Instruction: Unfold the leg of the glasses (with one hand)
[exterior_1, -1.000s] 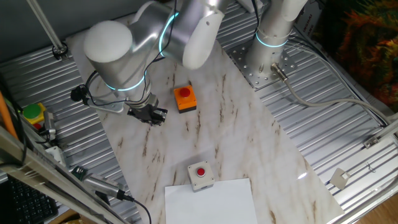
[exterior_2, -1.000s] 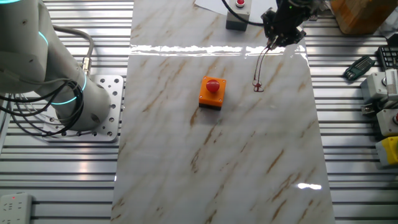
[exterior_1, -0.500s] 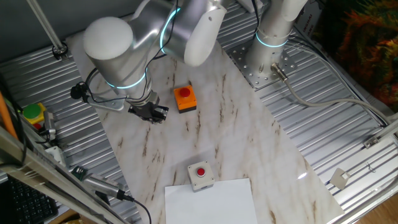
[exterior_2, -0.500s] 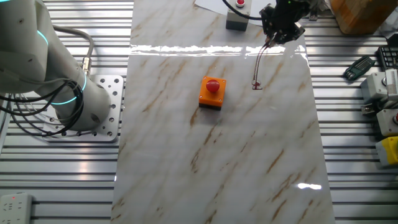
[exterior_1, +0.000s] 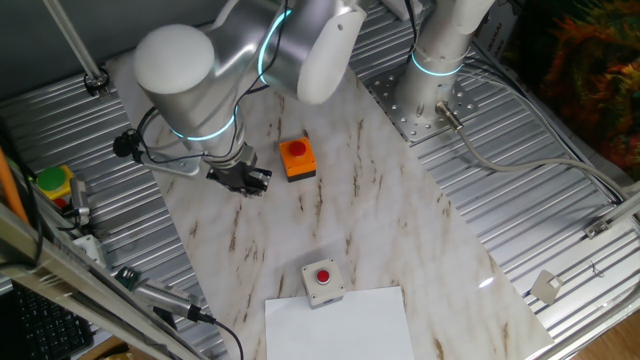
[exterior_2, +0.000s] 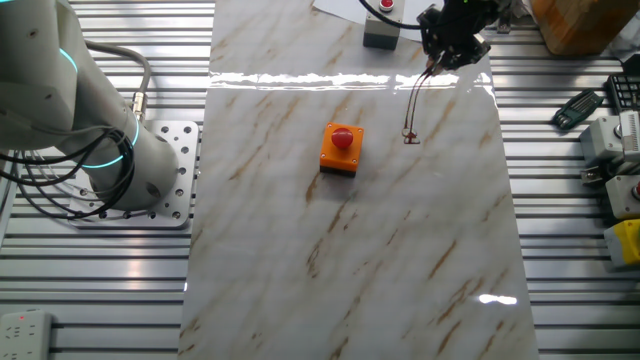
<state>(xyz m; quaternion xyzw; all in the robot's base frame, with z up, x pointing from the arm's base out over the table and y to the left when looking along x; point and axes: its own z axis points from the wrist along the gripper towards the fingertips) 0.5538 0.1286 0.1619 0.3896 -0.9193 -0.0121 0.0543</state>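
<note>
**Fixed views: gripper pinching the glasses at the far side of the marble top**

One fixed view: looking down past the silver arm, with the black gripper (exterior_1: 252, 181) sitting low over the marble tabletop (exterior_1: 400, 250), just beside the orange box (exterior_1: 297, 158) with its red button. Too small and dark here to make out the glasses between the fingers.

Other fixed view: showing the gripper (exterior_2: 440, 63) at the far edge of the marble slab, fingers drawn nearly together and nipping the top end of the glasses (exterior_2: 417, 100). Hanging from the fingertips as a thin reddish-brown line, running down and slightly left, with a small dark bit at the lower end above the marble. Hanging to the right of the orange box (exterior_2: 341, 148), apart from it. Hard to be telling lenses from temple arms at this size.

Also sitting on the table: a grey box with a red button (exterior_1: 323, 281), touching the edge of a white sheet of paper (exterior_1: 345, 325). Standing beside the marble, on the ribbed metal surface: the second arm's base (exterior_2: 95, 150), glowing with a teal ring.
</note>
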